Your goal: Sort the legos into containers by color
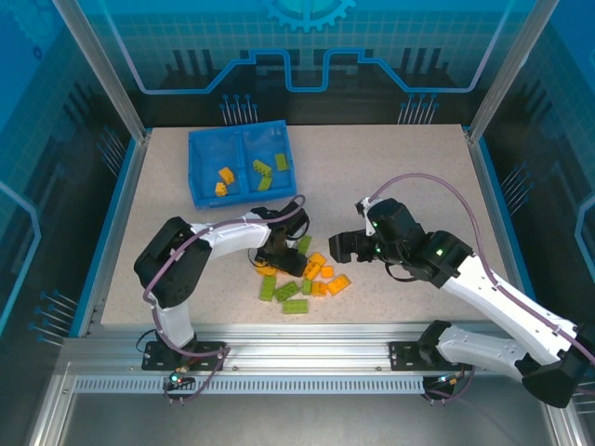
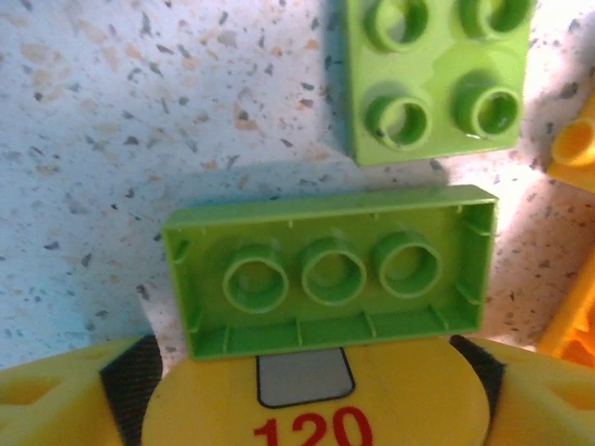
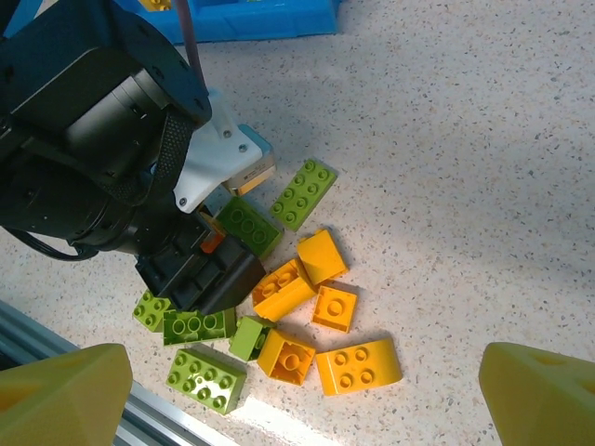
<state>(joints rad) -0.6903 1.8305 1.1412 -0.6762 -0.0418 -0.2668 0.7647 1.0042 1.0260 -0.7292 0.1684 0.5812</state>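
The blue tray (image 1: 193, 167) sits toward the far left of the desk (image 1: 400, 177), its 2 compartments side by side. Orange legos (image 1: 224, 177) lie in the left compartment and green legos (image 1: 264, 168) in the right one. The rest make a loose pile (image 3: 307, 297) of orange and green near the desk's front edge, well apart from the tray, between the 2 arms.

The left claw (image 1: 284, 262) is down at the pile's left side. From its wrist camera, a green brick (image 2: 330, 274) lies upside down just ahead of it, hollow side up with 3 round tubes showing. The fingers (image 2: 56, 400) stand apart, 1 near each end of the brick's near edge. They merely flank it. Just beyond lies an oblong green block (image 2: 432, 74), studs up, and orange pieces (image 2: 576, 149) show at the right edge.

The right claw (image 3: 299, 395) hovers over the pile's right side, off the desk. Its fingers are spread wide, with nothing between them.
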